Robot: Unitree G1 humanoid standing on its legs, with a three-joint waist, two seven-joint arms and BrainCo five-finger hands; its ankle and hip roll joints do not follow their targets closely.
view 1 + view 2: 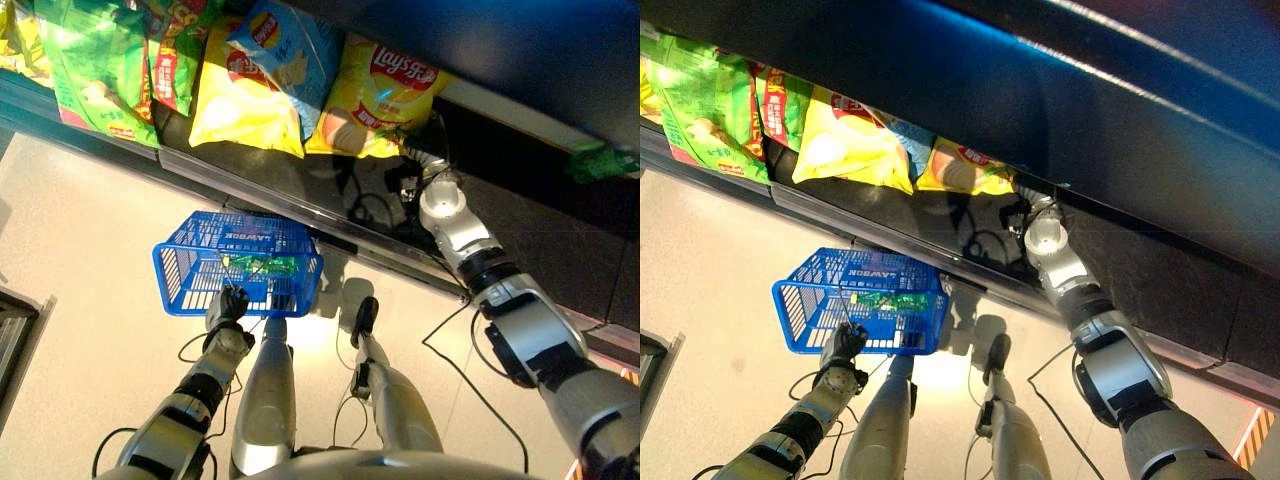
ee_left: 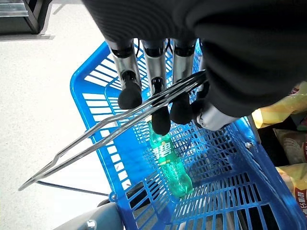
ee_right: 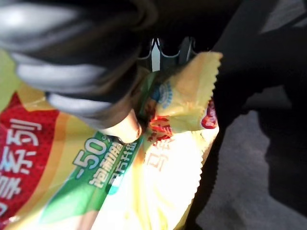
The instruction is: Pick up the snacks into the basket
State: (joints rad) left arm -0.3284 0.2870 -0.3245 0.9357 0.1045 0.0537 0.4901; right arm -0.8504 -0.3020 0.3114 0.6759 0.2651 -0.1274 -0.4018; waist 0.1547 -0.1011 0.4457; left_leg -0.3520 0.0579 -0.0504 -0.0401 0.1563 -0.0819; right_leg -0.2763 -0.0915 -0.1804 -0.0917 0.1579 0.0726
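Right hand (image 3: pixel 96 62) fingers pinch yellow chip bag (image 3: pixel 158 158) | left hand (image 2: pixel 158 91) fingers curl round basket handle (image 2: pixel 110 139)

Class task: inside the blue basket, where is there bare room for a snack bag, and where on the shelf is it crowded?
The basket holds a green bottle; bare mesh lies on either side of it. The left hand grips the wire handles overhead. On the shelf, packets overlap tightly around the yellow chip bag at the right hand.
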